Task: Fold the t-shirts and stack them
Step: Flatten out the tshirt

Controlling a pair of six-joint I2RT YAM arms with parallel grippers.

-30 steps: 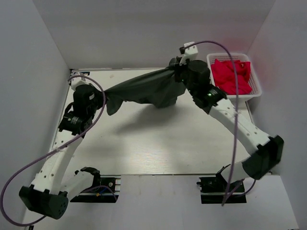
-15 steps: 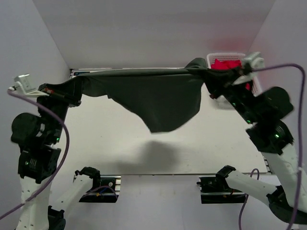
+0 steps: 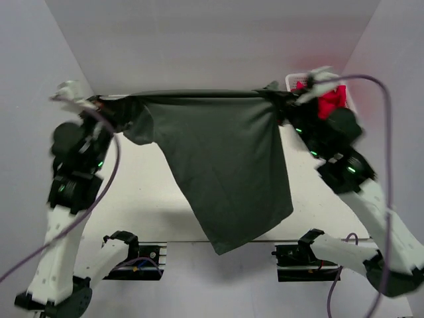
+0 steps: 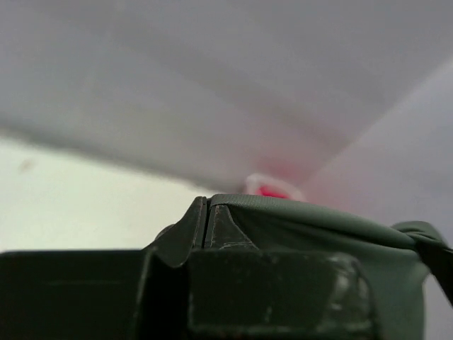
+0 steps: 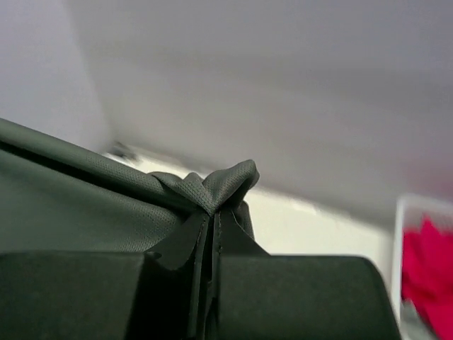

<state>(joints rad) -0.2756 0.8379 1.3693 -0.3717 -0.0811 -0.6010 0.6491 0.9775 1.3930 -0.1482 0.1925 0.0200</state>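
T-shirt (image 3: 228, 165) hanging between left pincer (image 3: 109, 106) and right pincer (image 3: 281, 99), basket (image 5: 425, 200) rear right

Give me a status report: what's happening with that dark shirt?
Left end effector and right end effector both shut on grey shirt. Shirt stretched between them, hanging free. Red shirts aside, nothing in the way.

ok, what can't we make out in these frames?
Top view: the right arm covers most of the basket; count of red shirts unclear.
Top view: the hanging grey t-shirt hides the mid table; its neck label is not seen.
Left wrist: the left tool blocks the bottom; background blurred.
Right wrist: the right tool blocks the bottom; red shirts cut by the right edge.
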